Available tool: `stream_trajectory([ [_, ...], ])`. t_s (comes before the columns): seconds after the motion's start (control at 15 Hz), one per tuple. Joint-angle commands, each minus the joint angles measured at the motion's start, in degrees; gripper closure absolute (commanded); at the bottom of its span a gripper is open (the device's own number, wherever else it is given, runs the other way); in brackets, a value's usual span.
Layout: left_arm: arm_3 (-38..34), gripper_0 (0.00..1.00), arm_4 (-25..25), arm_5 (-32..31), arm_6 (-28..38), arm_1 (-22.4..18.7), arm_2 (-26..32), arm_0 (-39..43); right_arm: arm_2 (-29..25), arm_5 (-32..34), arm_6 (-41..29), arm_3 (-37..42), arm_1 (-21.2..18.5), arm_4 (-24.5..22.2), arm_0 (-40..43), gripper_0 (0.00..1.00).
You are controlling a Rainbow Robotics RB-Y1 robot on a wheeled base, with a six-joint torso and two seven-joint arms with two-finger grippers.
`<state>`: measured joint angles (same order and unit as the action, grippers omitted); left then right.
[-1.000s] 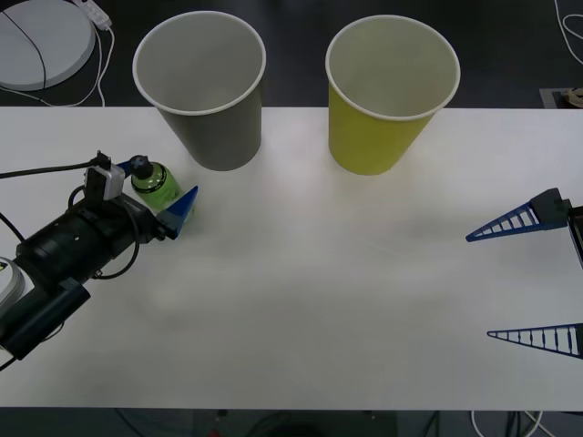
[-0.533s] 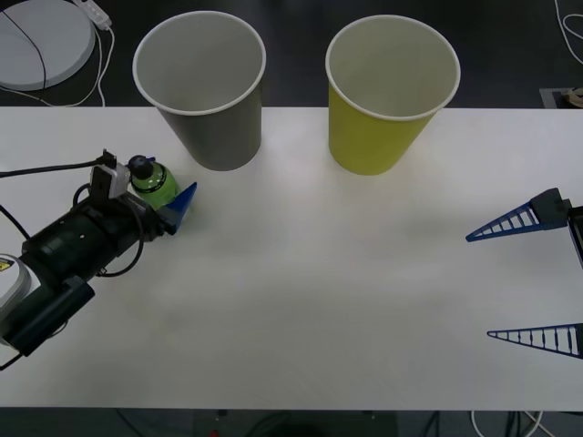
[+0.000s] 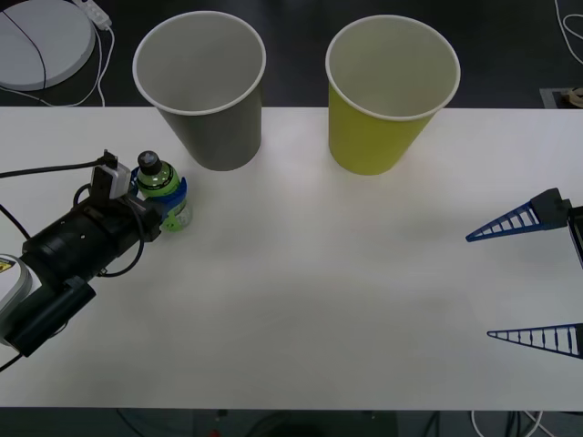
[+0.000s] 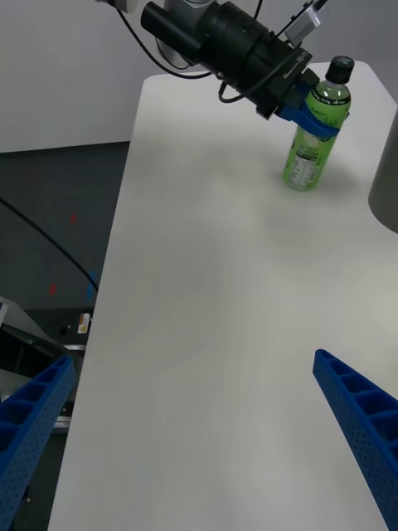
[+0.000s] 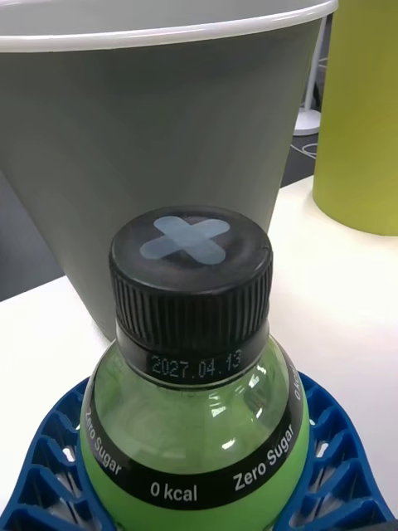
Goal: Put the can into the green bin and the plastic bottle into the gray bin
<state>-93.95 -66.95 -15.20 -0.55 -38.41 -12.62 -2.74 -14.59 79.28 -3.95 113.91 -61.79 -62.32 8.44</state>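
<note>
Now – left gripper (image 3: 162,197) pinches plastic bottle (image 3: 164,194) high, at its shoulder | right gripper (image 3: 533,279) spread, idle | risk: bottle swings, clips gray bin (image 3: 202,88) rim – cup tips

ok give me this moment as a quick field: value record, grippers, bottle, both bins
left gripper: shut on the plastic bottle, at the table's left side
plastic bottle: upright on the table, black cap on, beside the gray bin
gray bin: upright, far left of the table, nothing seen inside
green bin: upright, to the right of the gray bin, nothing seen inside
right gripper: open, at the table's right edge, holding nothing
</note>
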Motion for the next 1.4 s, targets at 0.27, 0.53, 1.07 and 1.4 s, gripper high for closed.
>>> stream_trajectory([
  [0.27, -0.27, 1.0, -0.64, -0.18, 0.02, -0.53, 0.05, 0.1, 0.0, 0.0, 0.0, 0.0, 0.0, 0.0, 0.0, 0.0],
  [0.53, -0.71, 1.0, 0.5, -0.79, 0.9, -2.02, 0.05, 0.19, 0.0, 0.0, 0.0, 0.0, 0.0, 0.0, 0.0, 0.0],
  [1.07, -6.6, 1.0, 0.94, -0.88, 3.89, -3.43, 4.1, 5.99, 0.0, 0.0, 0.0, 0.0, 0.0, 0.0, 0.0, 0.0],
  [1.4, -11.61, 1.0, 0.94, -1.06, 8.54, -7.12, 6.12, 10.39, 0.0, 0.0, 0.0, 0.0, 0.0, 0.0, 0.0, 0.0],
])
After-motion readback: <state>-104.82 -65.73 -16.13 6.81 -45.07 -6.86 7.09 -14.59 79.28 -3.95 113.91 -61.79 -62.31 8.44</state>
